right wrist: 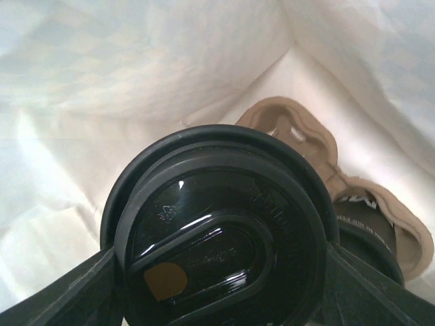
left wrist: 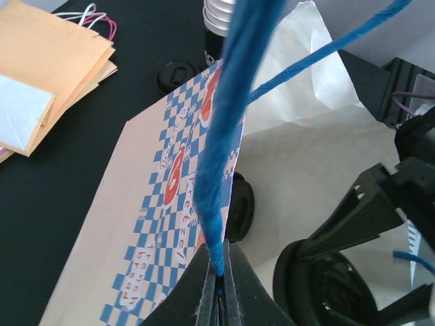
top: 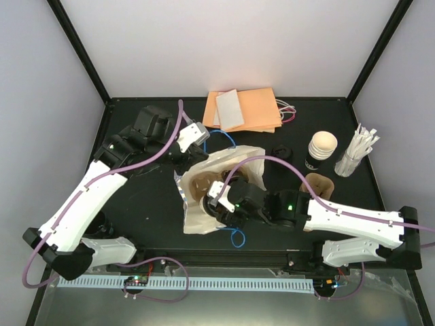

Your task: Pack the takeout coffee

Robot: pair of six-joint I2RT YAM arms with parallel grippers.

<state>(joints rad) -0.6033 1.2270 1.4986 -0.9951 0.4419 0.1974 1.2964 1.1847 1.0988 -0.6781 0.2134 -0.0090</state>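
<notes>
Inside the bag [top: 195, 219], right gripper [right wrist: 217, 299] clasps the takeout coffee [right wrist: 217, 224]; left gripper [left wrist: 219, 282] pinches the blue handle [left wrist: 230, 129]. Best seated upright in the carrier [right wrist: 401, 234] before release.

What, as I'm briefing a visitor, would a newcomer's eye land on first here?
The pale bag at the table's centre, its blue handle pinched by the shut left gripper. Inside the bag, the right gripper grips a black-lidded cup, with a brown carrier beside it.
</notes>
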